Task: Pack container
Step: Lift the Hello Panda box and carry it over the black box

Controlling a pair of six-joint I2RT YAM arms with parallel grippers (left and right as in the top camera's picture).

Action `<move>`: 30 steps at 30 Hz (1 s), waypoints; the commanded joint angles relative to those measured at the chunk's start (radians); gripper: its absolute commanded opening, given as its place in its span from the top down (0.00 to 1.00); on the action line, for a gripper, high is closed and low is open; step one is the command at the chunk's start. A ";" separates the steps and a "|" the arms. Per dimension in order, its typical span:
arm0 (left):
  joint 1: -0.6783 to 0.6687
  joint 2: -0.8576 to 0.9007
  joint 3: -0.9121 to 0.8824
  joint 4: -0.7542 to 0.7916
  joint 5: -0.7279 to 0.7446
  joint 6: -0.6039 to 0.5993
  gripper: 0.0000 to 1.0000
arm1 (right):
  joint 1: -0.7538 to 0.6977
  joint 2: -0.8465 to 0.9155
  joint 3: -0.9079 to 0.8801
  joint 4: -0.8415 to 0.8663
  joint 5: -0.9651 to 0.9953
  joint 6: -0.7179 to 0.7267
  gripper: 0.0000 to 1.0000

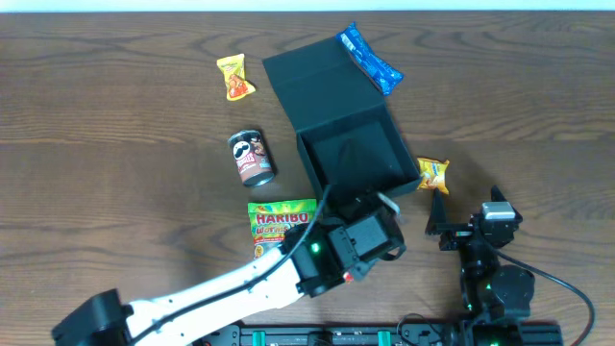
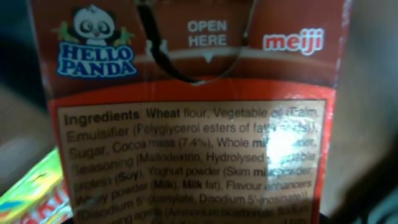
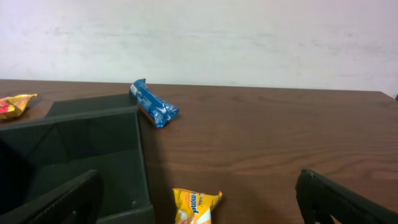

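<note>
The dark green container (image 1: 309, 163) stands open at the table's middle, its flap lid (image 1: 322, 85) lying back on the far side; its near wall shows in the right wrist view (image 3: 140, 163). My left gripper (image 1: 373, 226) is at the container's front edge. A red Hello Panda carton (image 2: 193, 124) fills the left wrist view and hides the fingers, so it looks held. My right gripper (image 1: 468, 219) is open and empty, right of the container. A small yellow snack packet (image 3: 194, 205) lies on the table ahead of its fingers, also in the overhead view (image 1: 433, 174).
A blue packet (image 1: 370, 60) lies by the lid's far right edge, also in the right wrist view (image 3: 153, 104). A yellow-red snack (image 1: 235, 77) and a small Pringles can (image 1: 252, 157) lie left of the container. A Haribo bag (image 1: 281, 223) lies under my left arm.
</note>
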 commanded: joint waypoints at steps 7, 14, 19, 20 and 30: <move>0.014 -0.042 0.022 0.139 -0.322 -0.457 0.43 | -0.007 -0.003 -0.002 -0.005 0.000 0.000 0.01; 0.033 -0.042 0.022 0.265 -0.504 -0.636 0.44 | -0.007 -0.003 -0.002 -0.005 0.000 0.000 0.01; 0.092 -0.021 0.022 0.304 -0.503 -0.750 0.44 | -0.007 -0.003 -0.002 -0.005 0.000 0.000 0.01; 0.108 -0.010 0.022 0.319 -0.502 -0.755 0.43 | -0.007 -0.003 -0.002 -0.005 0.000 0.000 0.01; 0.227 0.137 0.022 0.427 -0.422 -0.755 0.43 | -0.007 -0.003 -0.002 -0.005 0.000 0.000 0.01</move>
